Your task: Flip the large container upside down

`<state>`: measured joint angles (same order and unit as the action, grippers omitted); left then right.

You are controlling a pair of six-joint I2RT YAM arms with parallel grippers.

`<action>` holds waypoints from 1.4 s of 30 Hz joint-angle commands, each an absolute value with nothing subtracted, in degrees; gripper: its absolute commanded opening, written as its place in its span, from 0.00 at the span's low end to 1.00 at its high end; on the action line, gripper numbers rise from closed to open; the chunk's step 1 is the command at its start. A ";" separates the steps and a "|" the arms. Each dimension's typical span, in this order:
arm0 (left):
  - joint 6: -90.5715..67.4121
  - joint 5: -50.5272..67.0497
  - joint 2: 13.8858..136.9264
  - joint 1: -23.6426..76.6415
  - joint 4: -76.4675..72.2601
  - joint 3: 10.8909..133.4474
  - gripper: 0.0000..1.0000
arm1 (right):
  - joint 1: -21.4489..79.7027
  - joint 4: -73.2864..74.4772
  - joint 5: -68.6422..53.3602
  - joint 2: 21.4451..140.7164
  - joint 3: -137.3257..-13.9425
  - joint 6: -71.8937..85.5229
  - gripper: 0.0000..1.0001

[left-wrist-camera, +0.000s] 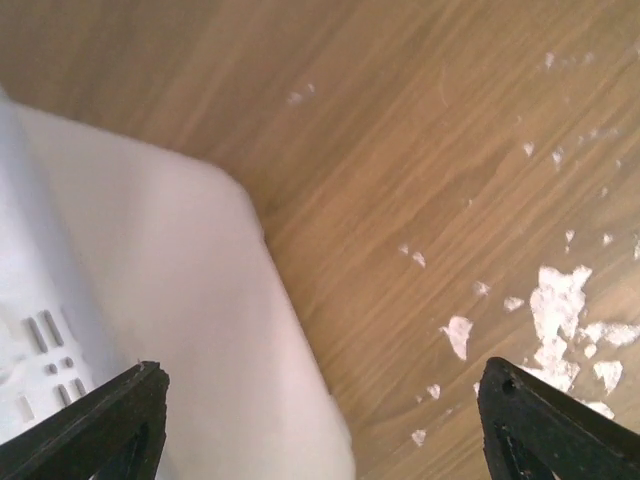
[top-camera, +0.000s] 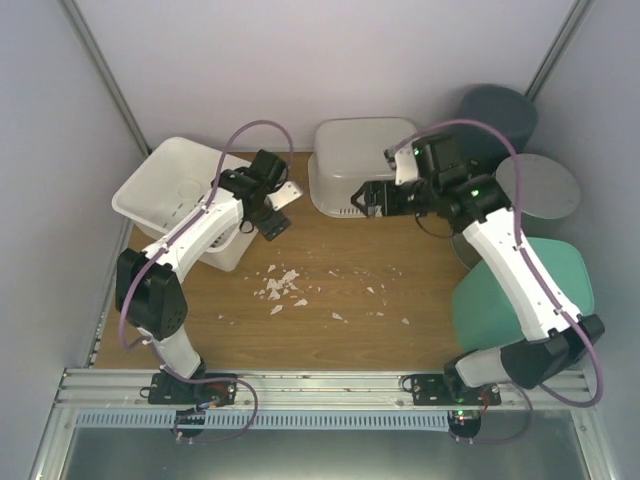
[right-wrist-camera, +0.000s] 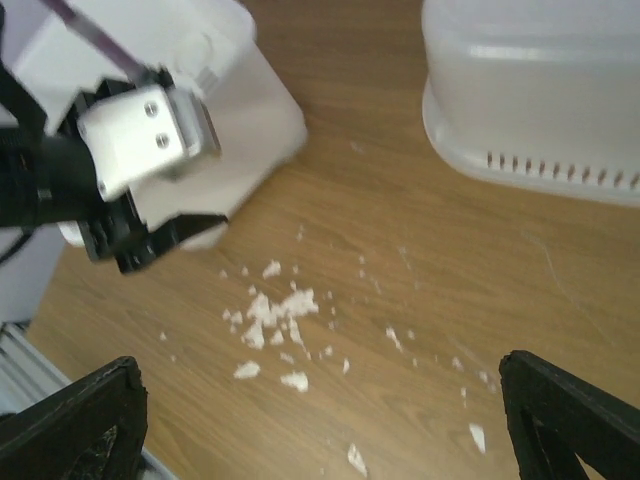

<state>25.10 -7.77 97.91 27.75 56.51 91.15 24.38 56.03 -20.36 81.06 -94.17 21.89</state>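
Observation:
The large white container (top-camera: pixel 178 192) lies tilted at the back left, its open side facing up and a round mark inside. It also shows in the left wrist view (left-wrist-camera: pixel 150 300) and the right wrist view (right-wrist-camera: pixel 245 95). My left gripper (top-camera: pixel 278 210) is open and empty beside the container's right corner; in the left wrist view (left-wrist-camera: pixel 320 440) that corner lies between the spread fingers without touching them. My right gripper (top-camera: pixel 372 196) is open and empty, hovering over the table (right-wrist-camera: pixel 320 430) in front of a smaller grey-white container (top-camera: pixel 360 165).
The smaller container (right-wrist-camera: pixel 530 90) stands rim-down at the back centre. White crumbs (top-camera: pixel 282 285) are scattered mid-table. A dark grey bin (top-camera: pixel 498 115), a round grey lid (top-camera: pixel 540 185) and a teal bin (top-camera: pixel 525 290) stand at the right edge.

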 commanded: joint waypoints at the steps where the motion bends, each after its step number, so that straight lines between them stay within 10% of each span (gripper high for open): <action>1: 26.62 -12.98 97.48 24.29 55.95 88.05 0.84 | 29.19 61.44 -8.76 77.69 -89.02 26.62 0.95; 16: 27.56 -15.65 95.68 24.60 54.53 93.84 0.81 | 30.24 64.90 -0.43 64.73 -58.93 42.67 0.96; 25: 30.49 -24.08 90.55 24.43 51.91 87.13 0.94 | 28.32 70.29 11.66 66.96 -56.63 48.31 1.00; 42: 29.68 -23.14 98.66 18.96 54.21 87.54 0.80 | 17.62 67.44 11.56 66.41 -58.30 37.14 1.00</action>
<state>30.41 -24.71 96.16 19.44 53.52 84.73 18.00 70.52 12.88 65.30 -56.03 40.97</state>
